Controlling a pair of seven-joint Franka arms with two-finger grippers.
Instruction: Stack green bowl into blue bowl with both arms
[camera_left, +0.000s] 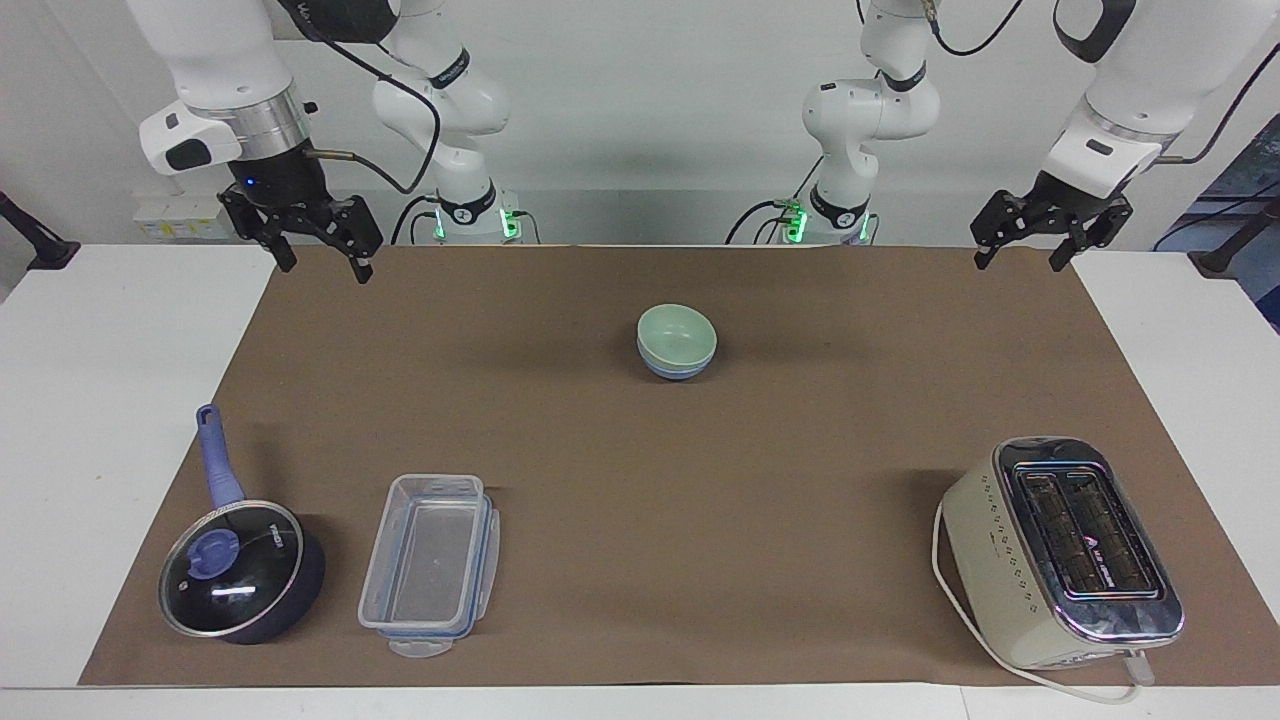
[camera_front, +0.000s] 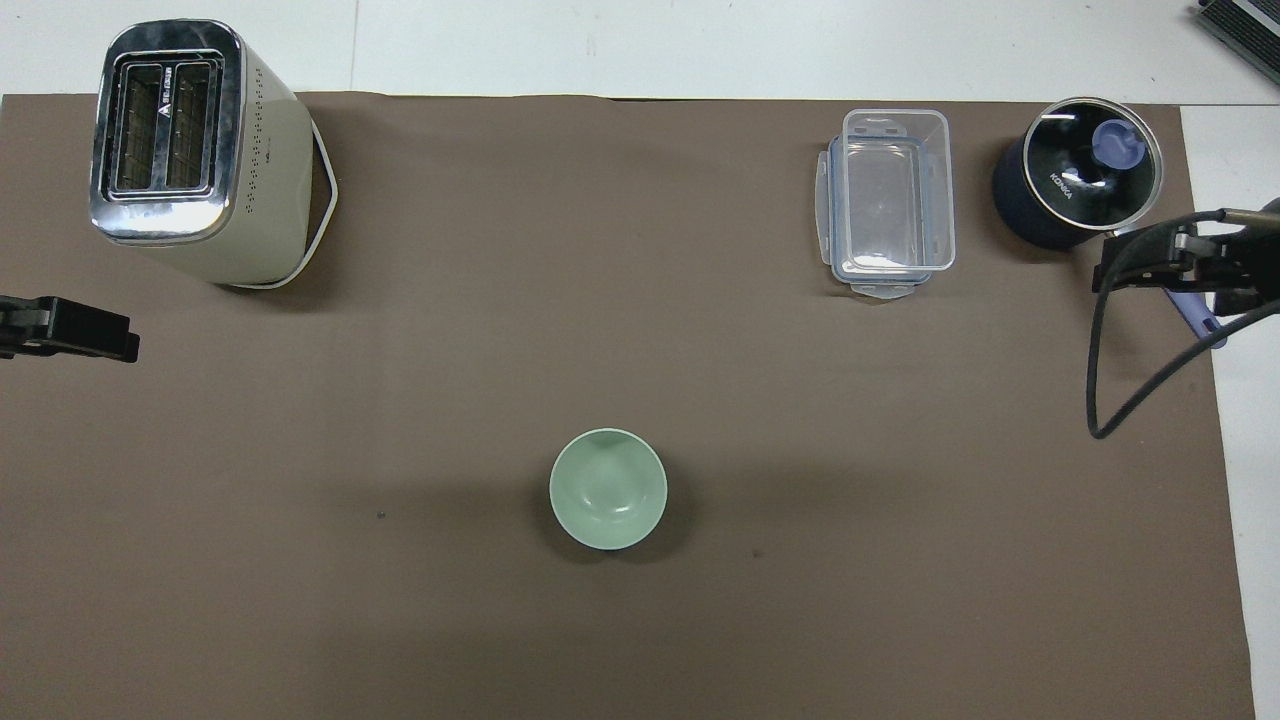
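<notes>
The green bowl (camera_left: 677, 334) sits inside the blue bowl (camera_left: 676, 368), a little above the middle of the facing picture, on the brown mat (camera_left: 640, 460). Only a thin blue edge peeks out under the green one there. From overhead, in the lower middle of the picture, the green bowl (camera_front: 608, 488) hides the blue one, so just a green circle shows. So the stacking job looks done: the two bowls make one neat pile and nothing is touching them. The right gripper (camera_left: 314, 252) hangs in the air at the upper left of the facing picture, over the edge of the mat, with its fingers spread apart and nothing between them. The left gripper (camera_left: 1034, 244) hangs at the upper right of that picture, over the other corner of the mat, also spread wide and empty. Both are well apart from the bowls. The other things have nothing to do with the job: a dark pot with a blue handle (camera_left: 240, 565) at the lower left, a clear plastic box (camera_left: 430, 562) just beside it, and a cream toaster (camera_left: 1062, 552) at the lower right. I think nothing is left to do, except maybe for the arms to go and rest.
</notes>
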